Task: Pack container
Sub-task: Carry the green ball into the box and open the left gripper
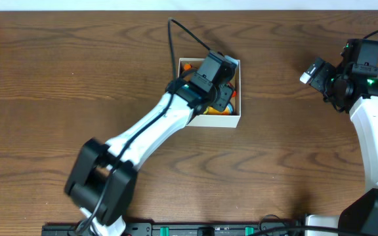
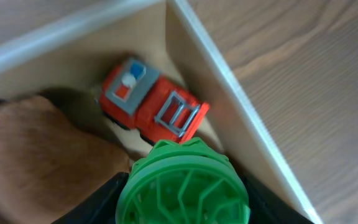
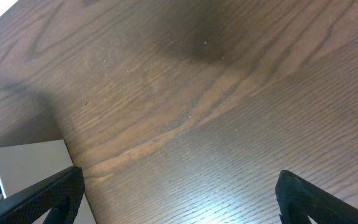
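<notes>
The container [image 1: 237, 120] is a small square white cardboard box with a tan inside, at the table's middle back. My left gripper [image 1: 218, 82] hangs over it, half open and opening around a green ribbed round toy [image 2: 183, 186], just above the box floor. A red toy truck [image 2: 151, 104] with a grey cab lies in the box corner, below the green toy. Orange and yellow toy parts [image 1: 216, 109] show in the box in the overhead view. The box wall [image 2: 241, 93] runs along the right. My right gripper [image 1: 315, 72] is open and empty, over bare table to the box's right.
The wooden table [image 1: 58, 78] spreads all round. A white box corner [image 3: 27, 165] shows at the lower left of the right wrist view. A black cable [image 1: 186, 33] runs from the left arm toward the back. A dark rail [image 1: 176, 229] lies along the front edge.
</notes>
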You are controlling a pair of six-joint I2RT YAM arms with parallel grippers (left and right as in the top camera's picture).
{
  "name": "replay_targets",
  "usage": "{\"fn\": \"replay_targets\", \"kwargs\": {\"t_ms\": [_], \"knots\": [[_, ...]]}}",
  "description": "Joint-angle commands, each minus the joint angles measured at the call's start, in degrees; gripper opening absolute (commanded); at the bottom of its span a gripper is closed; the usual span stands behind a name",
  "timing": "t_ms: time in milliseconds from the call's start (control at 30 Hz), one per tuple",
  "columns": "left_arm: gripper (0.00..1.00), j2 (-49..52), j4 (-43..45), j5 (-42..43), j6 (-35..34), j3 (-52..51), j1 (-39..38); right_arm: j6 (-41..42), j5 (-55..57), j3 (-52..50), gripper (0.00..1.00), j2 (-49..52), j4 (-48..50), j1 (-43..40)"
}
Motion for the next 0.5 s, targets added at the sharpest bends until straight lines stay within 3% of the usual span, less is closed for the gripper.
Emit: {"fn": "replay_targets", "kwargs": {"t_ms": [0,33,467], "knots": [[0.76,-0.1,0.5,-1.1,-0.2,0.3,0.7,0.8,0.0,-0.4,0.99,0.3,0.1,-0.3],[0.98,-0.7,0.3,-1.1,-0.4,0.4,0.8,0.8,0.0,-0.4,0.99,0.3,0.1,-0.3],[0.98,-22.2,-8.0,-6.5,-0.6,0.5,3.3,0.8,0.0,-0.4,0.99,0.3,0.1,-0.3]]}}
